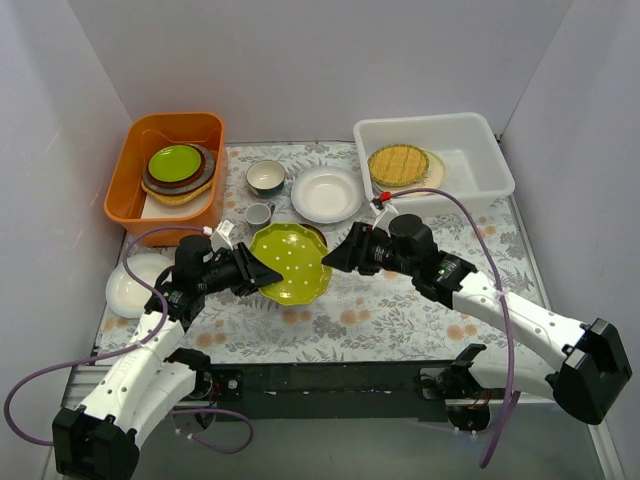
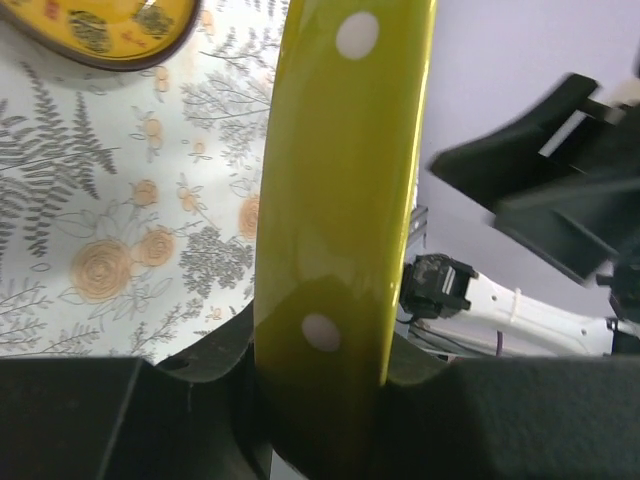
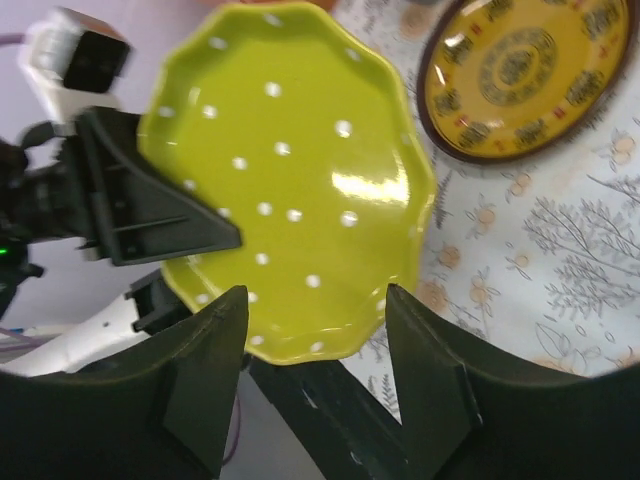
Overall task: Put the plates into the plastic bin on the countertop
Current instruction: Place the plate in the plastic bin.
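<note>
lime plate [image 1: 292,262] | left tool [image 1: 267,274]: left rim | right tool [image 1: 329,258]: right rim

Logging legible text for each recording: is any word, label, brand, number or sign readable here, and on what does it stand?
No text can be read anywhere.
On the brown-and-yellow patterned plate: dark medallion marks, too blurred to tell whether they are writing.
On the lime dotted plate: only white dots.
On the orange tub, plastic bin and countertop: no label visible.
</note>
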